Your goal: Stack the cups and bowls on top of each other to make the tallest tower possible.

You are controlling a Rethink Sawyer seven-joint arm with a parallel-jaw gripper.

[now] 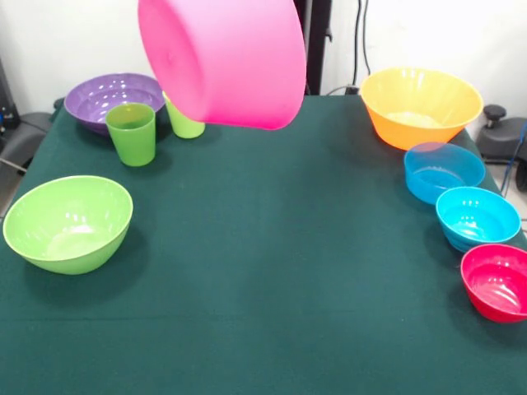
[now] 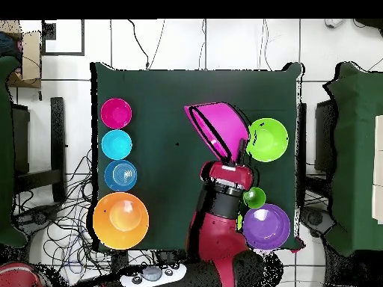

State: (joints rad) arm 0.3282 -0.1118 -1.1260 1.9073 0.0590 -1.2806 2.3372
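The large pink bowl (image 1: 222, 58) hangs tilted in the air above the table's far middle, its bottom facing the front camera. It hides the gripper in the front view. In the overhead view the gripper (image 2: 238, 152) grips the pink bowl (image 2: 215, 127) at its rim. A green cup (image 1: 132, 133) and a lime-green cup (image 1: 183, 122) stand upright far left, beside the purple bowl (image 1: 111, 99). The lime-green bowl (image 1: 68, 222) sits at the left. Orange (image 1: 420, 105), blue (image 1: 443, 171), turquoise (image 1: 478, 217) and red (image 1: 498, 281) bowls line the right edge. The red cup is out of view.
The dark green table (image 1: 272, 263) carries everything. The red arm (image 2: 223, 205) reaches out from the base side, over the lime-green cup in the overhead view. Cables and chairs lie on the floor around the table.
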